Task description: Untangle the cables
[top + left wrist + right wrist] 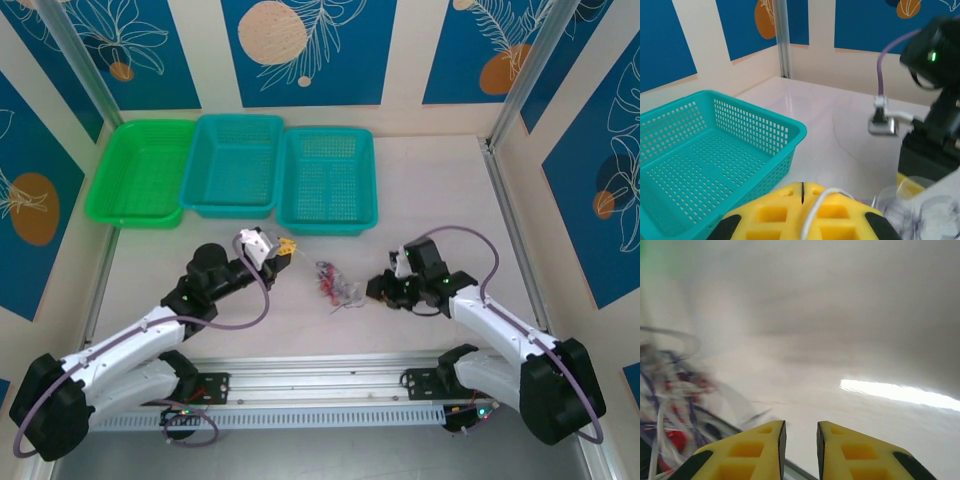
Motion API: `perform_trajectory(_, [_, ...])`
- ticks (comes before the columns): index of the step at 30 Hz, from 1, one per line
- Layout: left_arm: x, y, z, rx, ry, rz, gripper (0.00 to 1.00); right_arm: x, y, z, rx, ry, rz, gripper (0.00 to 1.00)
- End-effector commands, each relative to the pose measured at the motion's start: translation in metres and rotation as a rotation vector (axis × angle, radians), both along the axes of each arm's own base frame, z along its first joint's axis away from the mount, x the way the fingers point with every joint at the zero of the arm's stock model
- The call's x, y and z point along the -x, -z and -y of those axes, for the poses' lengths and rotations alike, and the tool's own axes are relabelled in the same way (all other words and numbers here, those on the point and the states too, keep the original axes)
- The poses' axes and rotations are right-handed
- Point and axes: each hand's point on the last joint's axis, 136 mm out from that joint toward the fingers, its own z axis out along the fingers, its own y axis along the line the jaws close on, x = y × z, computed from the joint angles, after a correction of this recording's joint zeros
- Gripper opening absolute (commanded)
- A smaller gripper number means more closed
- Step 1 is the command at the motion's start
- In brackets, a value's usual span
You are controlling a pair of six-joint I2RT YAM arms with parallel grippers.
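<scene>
The cables (338,283) lie as a small knot of whitish, dark and red wire on the table between my two grippers. My left gripper (285,247) hovers up and to the left of the knot. In the left wrist view its yellow fingers are pressed together, so the left gripper (802,189) is shut. A whitish wire (826,200) lies over the top of its right finger, and I cannot tell whether it is pinched. My right gripper (373,290) sits just right of the knot. In the right wrist view the right gripper (800,429) is open with nothing between its fingers, and the cables (675,405) are blurred at the left.
A green basket (108,195) and two teal baskets (232,207) (327,225) stand in a row at the back. The nearest teal basket (790,132) is just behind my left fingers. The right arm (935,100) is close on the right. A metal rail (320,385) runs along the near edge.
</scene>
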Motion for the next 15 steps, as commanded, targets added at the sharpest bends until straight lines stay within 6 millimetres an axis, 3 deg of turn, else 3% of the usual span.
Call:
perform_trajectory(1, [0.007,0.021,-0.001,0.012,0.019,-0.101,0.0,0.008,0.012,0.014,0.072,0.053,-0.042,0.25])
perform_trajectory(5, [0.012,0.053,0.0,-0.006,0.028,-0.191,0.0,0.0,-0.016,0.014,0.087,0.037,0.077,0.36])
perform_trajectory(8, [0.015,0.062,-0.003,-0.008,0.019,-0.222,0.0,-0.007,-0.052,-0.014,0.05,-0.069,0.25,0.46])
perform_trajectory(11, [0.017,0.064,-0.008,-0.017,0.005,-0.222,0.0,-0.01,-0.074,-0.048,0.018,-0.159,0.357,0.52])
perform_trajectory(15, [0.024,0.07,-0.014,-0.046,0.006,-0.218,0.0,-0.011,-0.077,-0.098,-0.137,-0.229,0.332,0.54])
